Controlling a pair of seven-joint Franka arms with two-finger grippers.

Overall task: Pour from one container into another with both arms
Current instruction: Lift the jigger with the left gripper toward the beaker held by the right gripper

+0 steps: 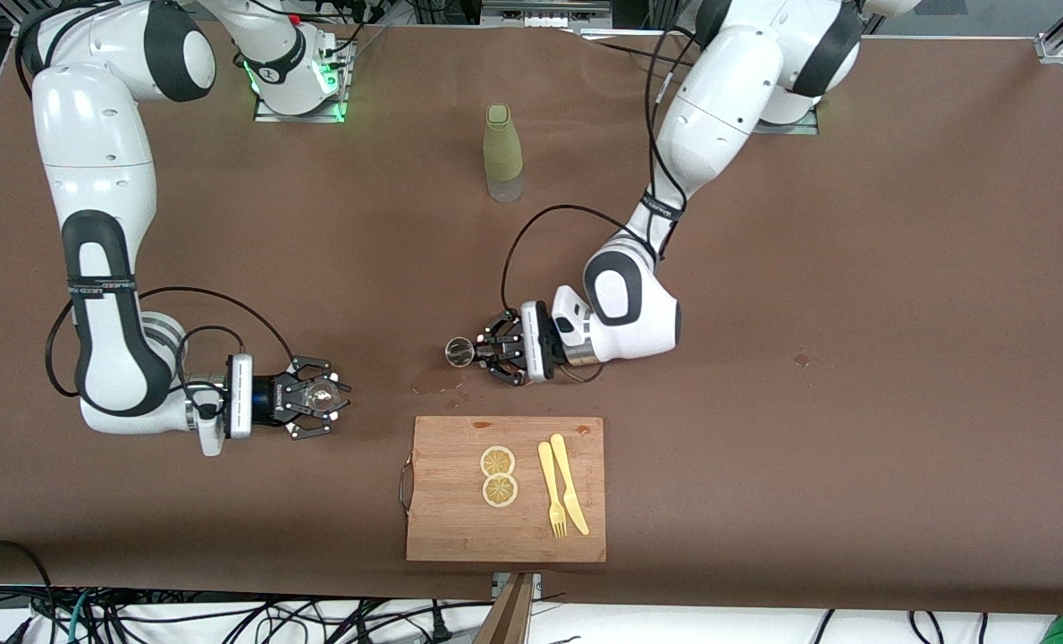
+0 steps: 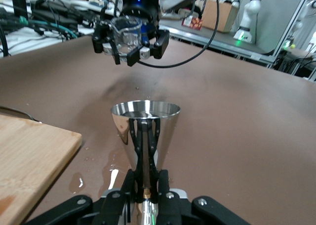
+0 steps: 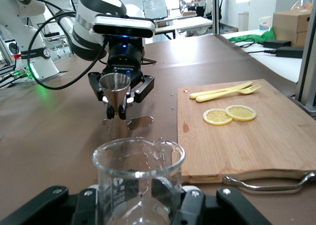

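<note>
The silvery jigger (image 1: 458,351) stands upright with my left gripper (image 1: 479,351) shut on its narrow waist, low over a wet patch (image 1: 435,383) on the brown table. In the left wrist view the jigger (image 2: 144,123) rises from between my left gripper (image 2: 145,183). The small clear glass cup (image 1: 321,395) is upright, my right gripper (image 1: 324,397) shut on it, toward the right arm's end of the table. In the right wrist view the glass cup (image 3: 138,175) fills the foreground inside my right gripper (image 3: 140,207). The two containers are apart, about level in height.
A tall olive-green bottle (image 1: 503,152) stands between the two bases. A wooden cutting board (image 1: 446,510) with a metal handle lies nearer the camera than the jigger. It carries two lemon slices (image 1: 498,461), a yellow fork (image 1: 551,492) and a yellow knife (image 1: 569,483).
</note>
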